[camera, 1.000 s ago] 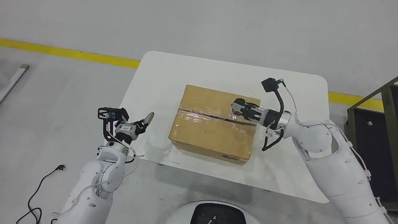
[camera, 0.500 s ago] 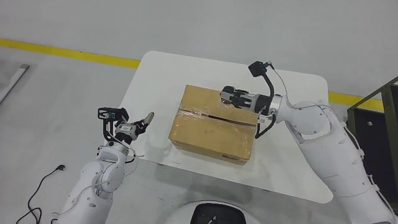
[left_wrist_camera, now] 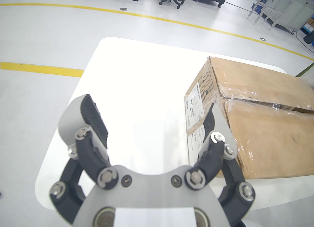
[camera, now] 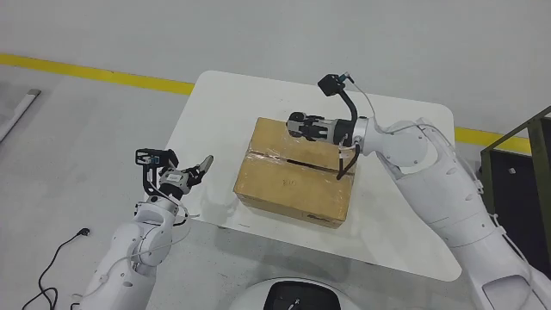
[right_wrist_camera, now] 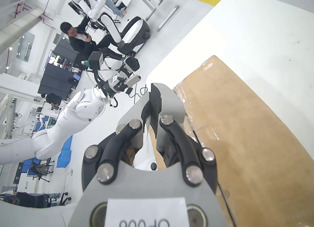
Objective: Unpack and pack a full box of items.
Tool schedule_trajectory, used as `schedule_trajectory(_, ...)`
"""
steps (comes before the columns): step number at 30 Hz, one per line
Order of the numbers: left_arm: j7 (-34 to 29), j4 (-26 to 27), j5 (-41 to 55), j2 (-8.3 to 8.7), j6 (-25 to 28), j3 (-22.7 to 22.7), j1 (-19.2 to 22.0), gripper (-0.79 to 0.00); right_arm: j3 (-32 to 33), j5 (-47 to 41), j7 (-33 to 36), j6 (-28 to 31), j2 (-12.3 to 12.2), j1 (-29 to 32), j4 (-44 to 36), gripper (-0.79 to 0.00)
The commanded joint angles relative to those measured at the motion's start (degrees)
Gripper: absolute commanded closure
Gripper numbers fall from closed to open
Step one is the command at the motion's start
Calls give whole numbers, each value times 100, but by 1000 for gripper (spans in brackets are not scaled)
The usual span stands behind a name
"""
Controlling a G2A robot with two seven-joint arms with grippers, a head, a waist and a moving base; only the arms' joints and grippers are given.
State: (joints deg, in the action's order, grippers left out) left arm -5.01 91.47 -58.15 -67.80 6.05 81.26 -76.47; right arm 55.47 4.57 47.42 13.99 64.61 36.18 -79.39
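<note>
Since the earlier frames, the right gripper (camera: 294,126) has been carried leftward across the top of the cardboard box (camera: 293,172), from its right edge to its upper middle. The left gripper (camera: 193,172) has been kept in place at the lower left, beside the box.

In the right wrist view the right gripper (right_wrist_camera: 153,97) is seen with its pads pressed together above the box (right_wrist_camera: 233,120). The left gripper (left_wrist_camera: 152,117) is spread wide, with nothing held.

The box (left_wrist_camera: 257,124) is set at the centre of the white table (camera: 215,112). Its flaps are closed and taped, so its contents cannot be seen.
</note>
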Motion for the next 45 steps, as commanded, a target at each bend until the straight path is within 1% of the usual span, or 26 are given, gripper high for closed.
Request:
schedule_trajectory(1,7,21,6,-3,-4,-7,-3,-785,-32,-16,-16,28,22,-52,72,0)
schedule_trajectory(8,-116,342,382,-65,138,-272,122,-785,-54,-14,-27,36,62,-150,187,0)
schedule_trajectory(14,-433,343,715,-134,163,-623,288,-785,-96,79,-43,-43,96,-224,164,0)
schedule_trajectory(27,-409,343,717,-134,166,-617,267,-785,-130,199,-70,-106,113,-245,161,0)
schedule_trajectory(29,-391,335,606,-131,334,-670,236,-785,-117,280,-125,-213,107,-170,120,0)
schedule_trajectory(33,-478,423,351,-130,830,-923,229,-785,-136,358,-108,-413,121,-168,62,0)
schedule_trajectory(36,-569,466,249,-140,1042,-1099,256,-785,-203,383,-112,-539,154,-216,61,0)
schedule_trajectory(38,-598,475,347,-156,1165,-1204,297,-785,-263,392,-112,-619,183,-258,79,0)
schedule_trajectory(43,-764,420,416,-207,1282,-1486,540,-785,-410,397,-82,-753,257,-387,160,0)
schedule_trajectory(45,-814,369,353,-232,1253,-1611,656,-785,-456,401,-73,-786,284,-435,196,0)
